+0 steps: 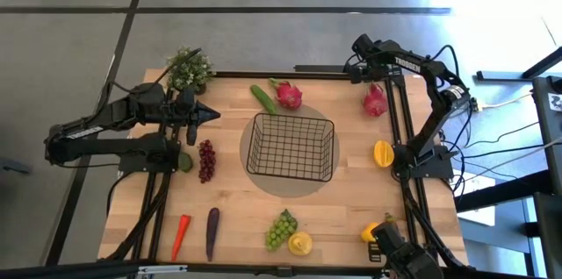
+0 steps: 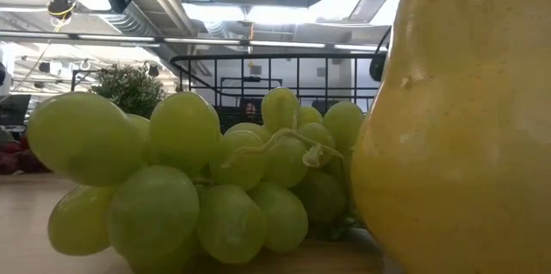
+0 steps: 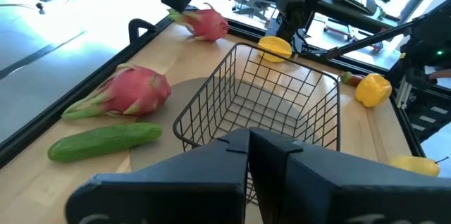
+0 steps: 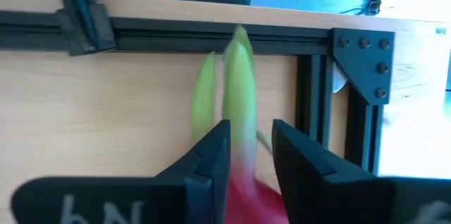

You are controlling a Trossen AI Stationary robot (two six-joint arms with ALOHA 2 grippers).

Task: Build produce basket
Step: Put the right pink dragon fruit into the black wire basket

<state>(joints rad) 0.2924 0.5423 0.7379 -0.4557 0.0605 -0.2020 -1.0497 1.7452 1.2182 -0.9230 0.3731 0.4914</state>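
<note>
Nearest the front edge of the table lie the green grapes (image 1: pixel 281 229), a yellow pear, a yellow pepper (image 1: pixel 371 232), a carrot (image 1: pixel 180 235) and an eggplant (image 1: pixel 212 232). None of them is in the basket (image 1: pixel 292 146) yet.

The basket sits in the middle of the table and looks empty, so the job has hardly begun. Beside it lie purple grapes (image 1: pixel 206 160). The left gripper (image 1: pixel 207 114) hangs near them, its fingers pressed together, holding nothing.

Farther back lie a cucumber (image 1: pixel 262 98) and a dragon fruit (image 1: pixel 288 95). At the far right corner, the right gripper (image 4: pixel 248 155) is reaching for a second dragon fruit (image 1: pixel 375 101). It looks like the first fruit to go in; all the others are left.
</note>
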